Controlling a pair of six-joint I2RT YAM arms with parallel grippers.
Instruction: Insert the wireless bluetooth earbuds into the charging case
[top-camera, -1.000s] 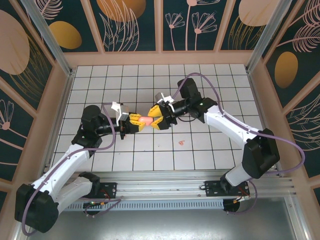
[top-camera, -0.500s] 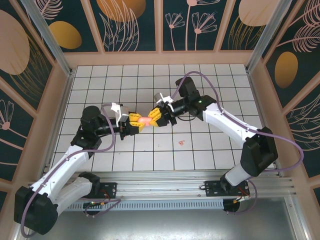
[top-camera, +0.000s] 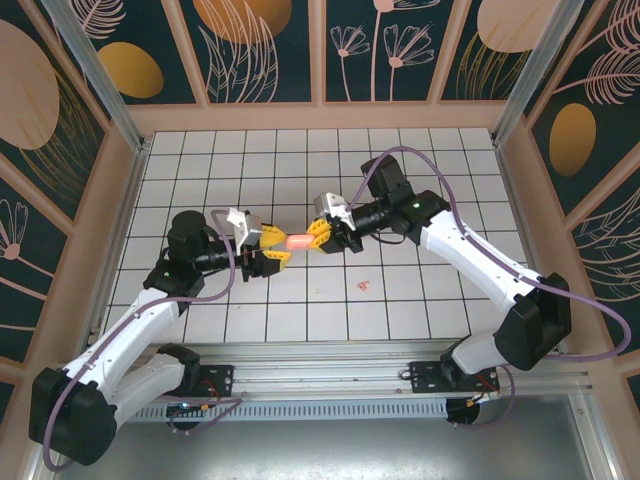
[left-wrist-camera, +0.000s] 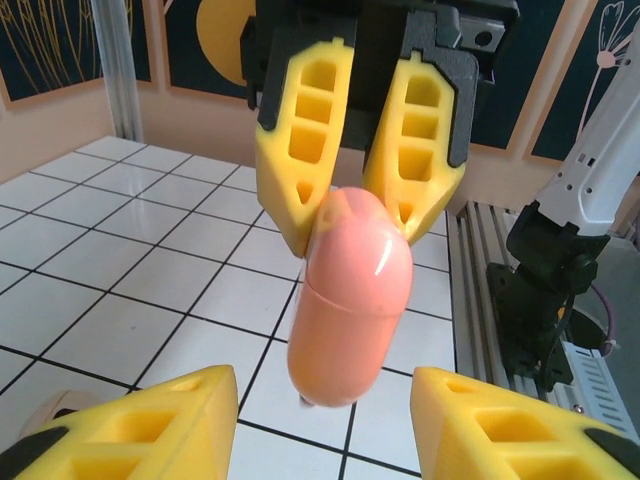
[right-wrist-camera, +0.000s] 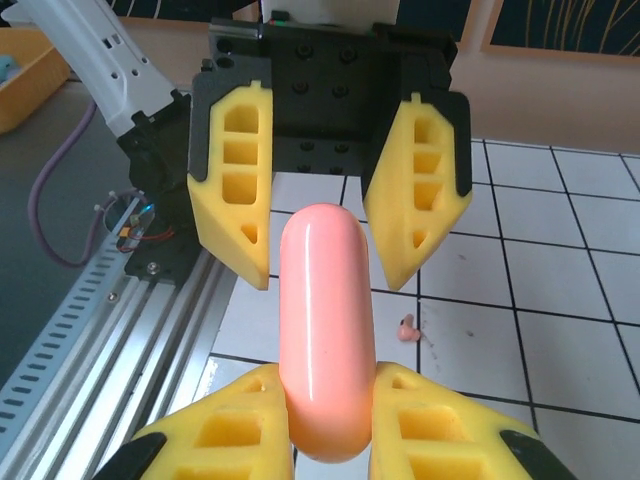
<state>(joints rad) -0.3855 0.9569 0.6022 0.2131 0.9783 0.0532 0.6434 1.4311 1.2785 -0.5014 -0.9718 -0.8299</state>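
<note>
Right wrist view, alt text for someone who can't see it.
The right gripper is shut on a pink capsule, its far end inside the open left gripper. A tiny pink earbud lies on the white grid table.

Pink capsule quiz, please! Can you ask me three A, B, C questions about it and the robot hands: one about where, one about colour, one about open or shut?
1. Where is the pink capsule?
A. lying on the table
B. up in the air between the two grippers
C. in a bowl

2. What colour are the fingers?
A. yellow
B. green
C. blue

3. How is the left gripper?
A. shut on the capsule
B. open
C. shut on nothing

Answers:
1 B: the right gripper pinches one end of it above the tiles.
2 A: all four are yellow in both wrist views.
3 B: its fingers stand wide apart, with gaps beside the capsule.
</note>
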